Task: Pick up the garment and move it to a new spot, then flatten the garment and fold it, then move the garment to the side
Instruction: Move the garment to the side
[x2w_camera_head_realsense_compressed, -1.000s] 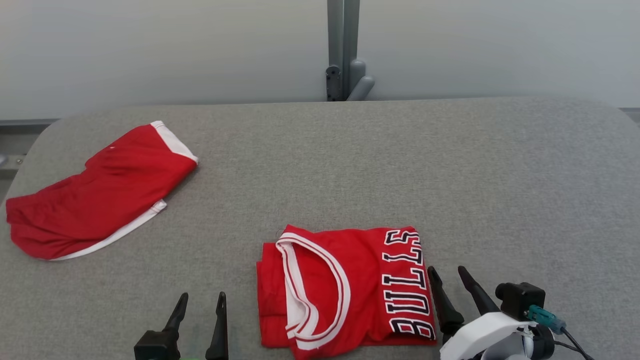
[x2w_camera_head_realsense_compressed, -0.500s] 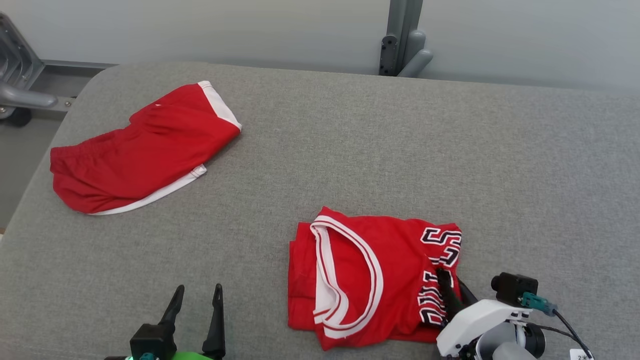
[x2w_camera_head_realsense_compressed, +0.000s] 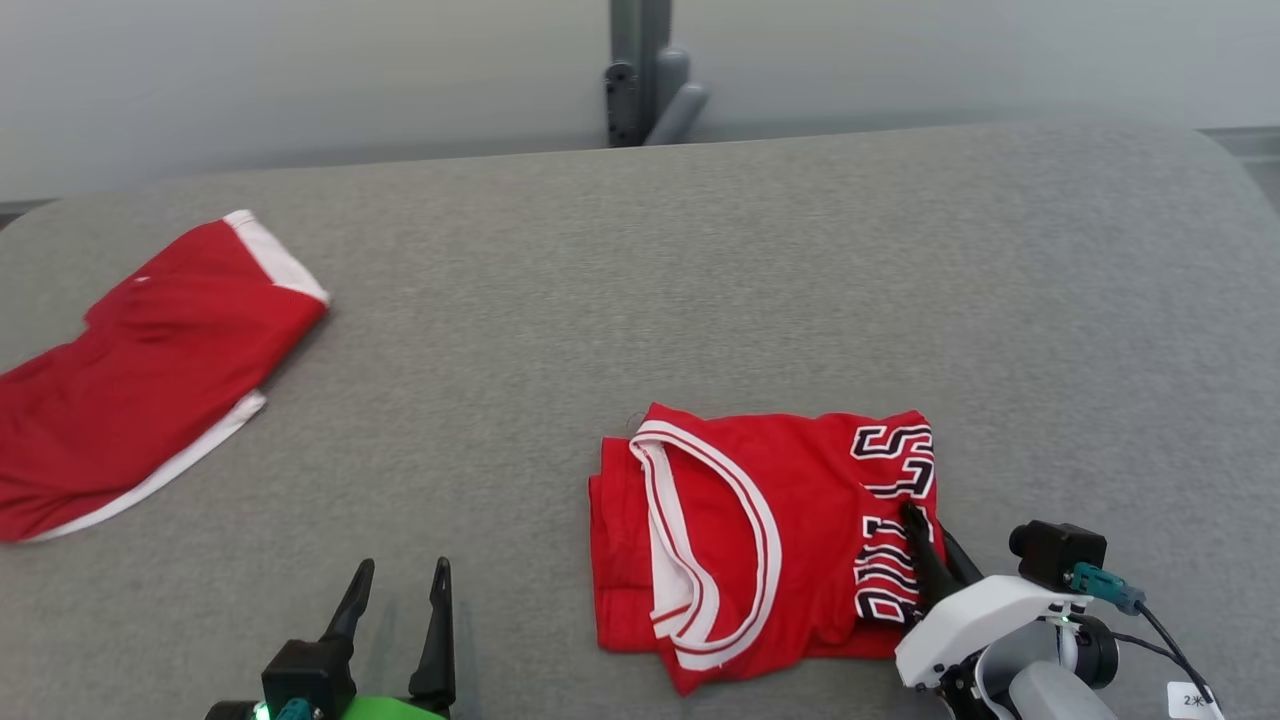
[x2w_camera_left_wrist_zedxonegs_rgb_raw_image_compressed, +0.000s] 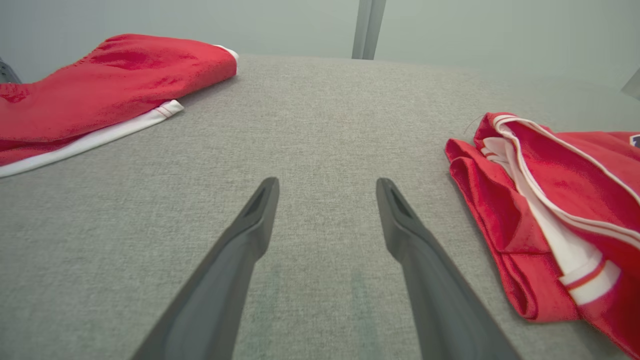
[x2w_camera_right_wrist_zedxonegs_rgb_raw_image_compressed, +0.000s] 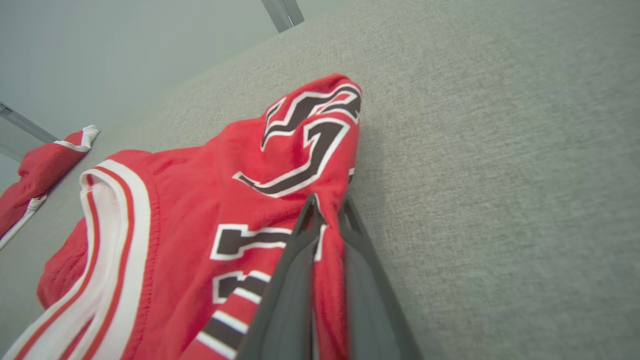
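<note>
At lower right, our right tool (x2w_camera_head_realsense_compressed: 925, 520) pinches the folded red-and-white basketball jersey (x2w_camera_head_realsense_compressed: 790, 480) by its edge; if we drag it sideways it may unfold. Our left tool (x2w_camera_head_realsense_compressed: 400, 572) gapes empty.

Left hand (x2w_camera_head_realsense_compressed: 404, 566) sits low, fingers spread; right hand (x2w_camera_head_realsense_compressed: 926, 520) pinches the garment (x2w_camera_head_realsense_compressed: 800, 500).

Red shorts (x2w_camera_head_realsense_compressed: 140, 375) with white trim lie folded at the left edge of the grey table (x2w_camera_head_realsense_compressed: 760, 270). A grey post (x2w_camera_head_realsense_compressed: 640, 60) stands just behind the table's far edge, against a pale wall (x2w_camera_head_realsense_compressed: 300, 80).
</note>
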